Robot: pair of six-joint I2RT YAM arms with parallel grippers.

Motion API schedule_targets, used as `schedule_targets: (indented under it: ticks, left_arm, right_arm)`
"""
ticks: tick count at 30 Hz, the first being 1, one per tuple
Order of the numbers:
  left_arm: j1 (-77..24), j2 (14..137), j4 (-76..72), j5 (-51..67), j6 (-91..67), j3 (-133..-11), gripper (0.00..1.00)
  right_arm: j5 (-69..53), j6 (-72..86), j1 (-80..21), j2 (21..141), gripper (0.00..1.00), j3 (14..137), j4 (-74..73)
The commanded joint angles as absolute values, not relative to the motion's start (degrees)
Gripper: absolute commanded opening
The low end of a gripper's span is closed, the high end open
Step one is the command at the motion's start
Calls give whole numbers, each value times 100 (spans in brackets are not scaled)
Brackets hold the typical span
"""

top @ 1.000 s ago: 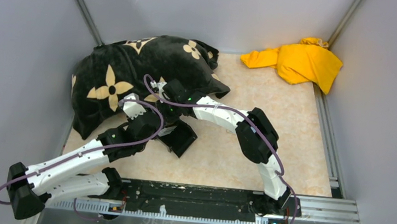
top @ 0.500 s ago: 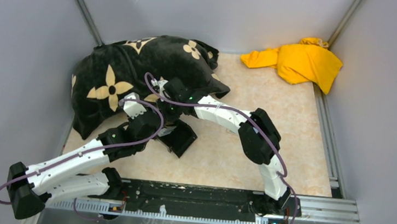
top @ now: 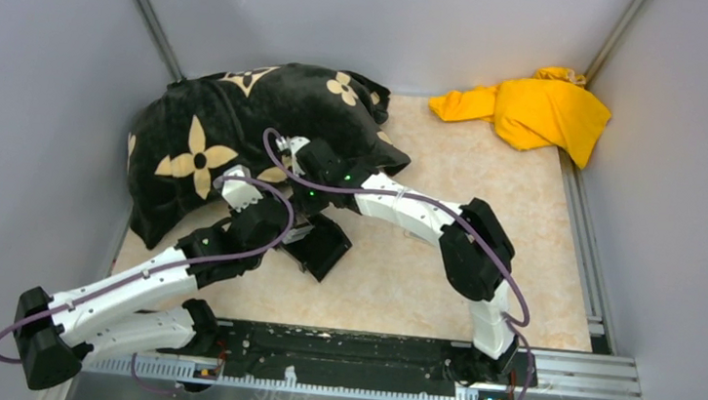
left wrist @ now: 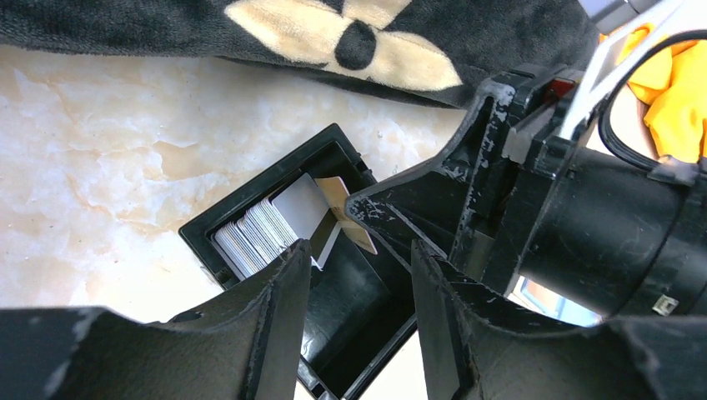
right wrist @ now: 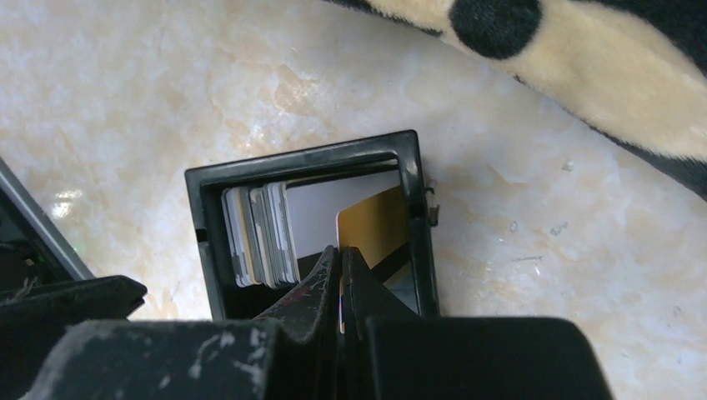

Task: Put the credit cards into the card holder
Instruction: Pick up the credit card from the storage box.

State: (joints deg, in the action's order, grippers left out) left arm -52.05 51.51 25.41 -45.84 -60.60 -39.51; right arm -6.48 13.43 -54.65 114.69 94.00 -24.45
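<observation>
The card holder (right wrist: pixel 300 158) here is a black open-topped box standing on the marbled table (top: pixel 523 236), near the left front and just in front of a black cushion (top: pixel 239 130) with beige flower shapes. From above, both wrists crowd over the box and hide its left and back part. Inside, a row of pale cards (right wrist: pixel 258 233) stands on edge and fills the left part, with a plain grey-white card (right wrist: pixel 325 200) leaning behind them. The gold card (right wrist: pixel 379 221) stands tilted in the free right part, its top corner at about the level of the rim. The right gripper (right wrist: pixel 342 254) reaches down into that free part with its fingers pressed together, the tips at the gold card's left edge. Whether the card is nipped between them or only touched cannot be told. The left gripper (left wrist: pixel 358 258) hangs over the near side of the box with its fingers spread, and nothing is seen between them but the box's inside and the tip of the other gripper. The right gripper's dark body fills much of the left wrist view and covers the far right wall of the box. A crumpled yellow cloth (top: pixel 535 110) lies well apart at the far right corner of the table.
</observation>
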Motion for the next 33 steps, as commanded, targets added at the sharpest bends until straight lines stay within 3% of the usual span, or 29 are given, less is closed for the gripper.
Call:
schedule_targets:
  ticks: [1, 17, 26, 33]
  left_arm:
    - [-5233, 5215, 2410, -4772, -6080, -4096, 55]
    - [-4961, 5431, 1657, -4671, -5342, -4049, 64]
    - [-3938, 4896, -404, -2483, -4070, -3190, 69]
    - [-3736, 4965, -1283, -1137, -3514, -3020, 70]
  right_arm:
    - [-213, 1199, -5581, 10920, 0, 9175, -2125]
    - [309, 977, -5566, 10266, 0, 8493, -1846]
    - [-317, 1123, -5303, 9526, 0, 8108, -1657]
    - [-870, 1172, -5037, 8813, 0, 7694, -1897]
